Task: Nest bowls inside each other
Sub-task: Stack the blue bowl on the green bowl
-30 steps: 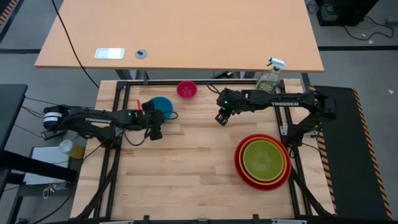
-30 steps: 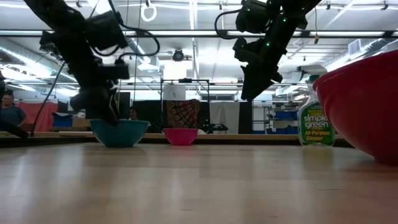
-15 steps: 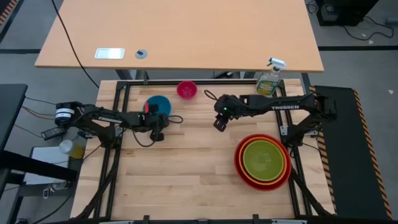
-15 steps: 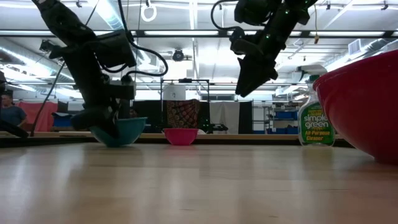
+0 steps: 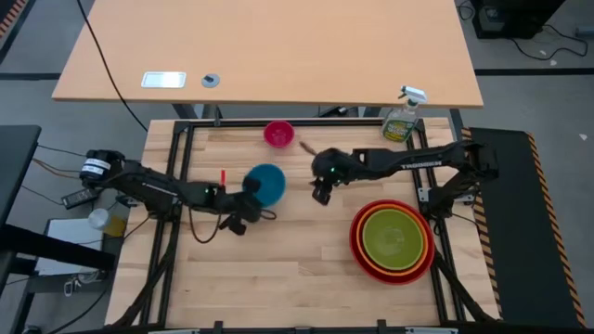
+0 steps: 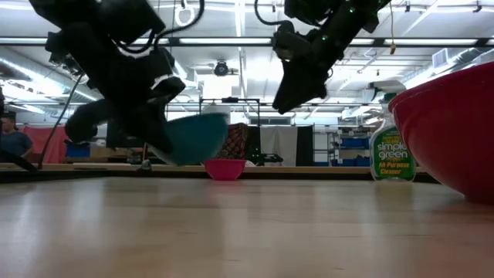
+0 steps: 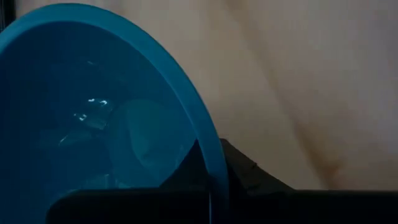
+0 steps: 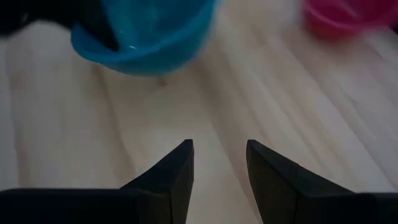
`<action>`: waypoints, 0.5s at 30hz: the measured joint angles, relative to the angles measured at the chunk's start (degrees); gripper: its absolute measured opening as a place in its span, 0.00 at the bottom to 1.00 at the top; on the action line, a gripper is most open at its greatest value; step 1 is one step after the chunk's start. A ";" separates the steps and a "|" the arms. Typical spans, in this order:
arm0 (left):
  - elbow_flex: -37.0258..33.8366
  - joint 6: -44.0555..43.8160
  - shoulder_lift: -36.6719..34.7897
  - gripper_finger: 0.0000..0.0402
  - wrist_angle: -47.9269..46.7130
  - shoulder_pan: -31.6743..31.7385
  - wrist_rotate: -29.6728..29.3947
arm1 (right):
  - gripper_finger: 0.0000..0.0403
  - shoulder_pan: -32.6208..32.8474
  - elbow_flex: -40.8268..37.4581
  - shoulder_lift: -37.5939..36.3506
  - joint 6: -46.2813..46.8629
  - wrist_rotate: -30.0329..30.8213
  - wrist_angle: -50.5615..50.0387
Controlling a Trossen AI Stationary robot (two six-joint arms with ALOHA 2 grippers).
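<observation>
Lifted blue bowl (image 5: 268, 182) now clenched in left hand (image 5: 243, 199), right hand (image 5: 321, 194) empty nearby

1. The blue bowl (image 5: 268, 182) is teal-blue, glossy inside.
2. The pink bowl (image 5: 278, 134) is magenta.
3. The red bowl (image 5: 356, 243) holds an orange bowl (image 5: 393, 268) and a lime green bowl (image 5: 394, 237).
4. The worktop (image 5: 278, 269) is pale striped wood.
5. The spray bottle (image 5: 402, 118) is green with a white trigger.
6. Both pincers, left (image 5: 249, 199) and right (image 5: 320, 193), are black.
</observation>
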 joint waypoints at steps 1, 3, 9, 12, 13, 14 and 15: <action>0.00 0.69 0.00 0.03 0.93 -0.55 1.22 | 0.38 1.07 0.00 0.68 -3.07 -0.15 1.10; 0.00 1.53 0.19 0.03 2.58 -1.34 3.67 | 0.38 3.38 0.00 1.91 -7.81 -0.23 4.26; 2.26 -0.59 0.53 0.03 6.11 -1.22 4.55 | 0.38 5.67 1.68 2.23 -2.70 6.60 1.41; 6.90 -1.79 1.72 0.02 4.96 -1.26 4.43 | 0.38 5.63 6.92 0.47 1.38 10.96 -10.73; 8.77 -1.92 2.54 0.02 3.68 -1.39 4.43 | 0.38 5.69 8.93 -0.26 3.04 11.77 -15.17; 10.85 -2.04 3.76 0.02 2.99 -1.42 4.43 | 0.38 5.70 10.76 -0.93 4.74 11.96 -19.24; 13.01 -2.06 5.07 0.02 2.36 -1.49 4.45 | 0.38 5.70 12.67 -1.63 6.64 11.96 -23.61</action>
